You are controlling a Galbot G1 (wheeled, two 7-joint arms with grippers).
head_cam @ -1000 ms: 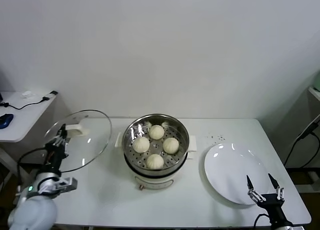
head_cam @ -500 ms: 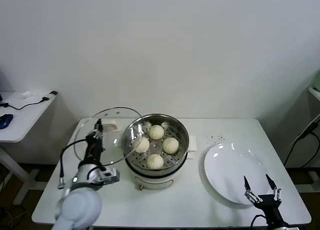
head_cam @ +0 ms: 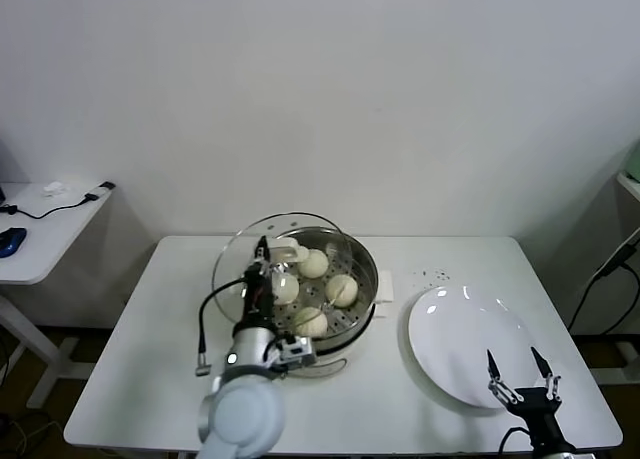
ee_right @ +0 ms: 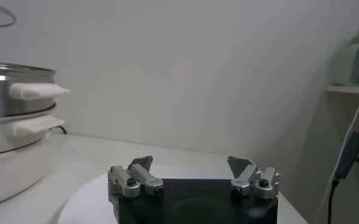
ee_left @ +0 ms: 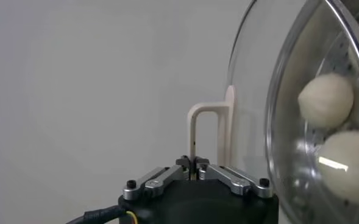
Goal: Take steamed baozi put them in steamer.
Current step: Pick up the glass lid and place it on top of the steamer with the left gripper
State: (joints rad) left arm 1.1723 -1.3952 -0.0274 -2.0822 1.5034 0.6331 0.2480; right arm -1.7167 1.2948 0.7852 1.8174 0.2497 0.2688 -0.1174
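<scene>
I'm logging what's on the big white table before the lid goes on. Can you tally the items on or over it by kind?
Steamed baozi: 4, all inside the steamer
Steamer: 1
Glass lid: 1, held by the left gripper over the steamer
White plate: 1, empty, by the right gripper
Total: 7

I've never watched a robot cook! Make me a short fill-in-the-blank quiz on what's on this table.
The steamer holds ____ baozi.
The left hand grips the glass lid by its ____.
The right hand waits, open, near the white ____.

Missing words: four; handle; plate
</scene>
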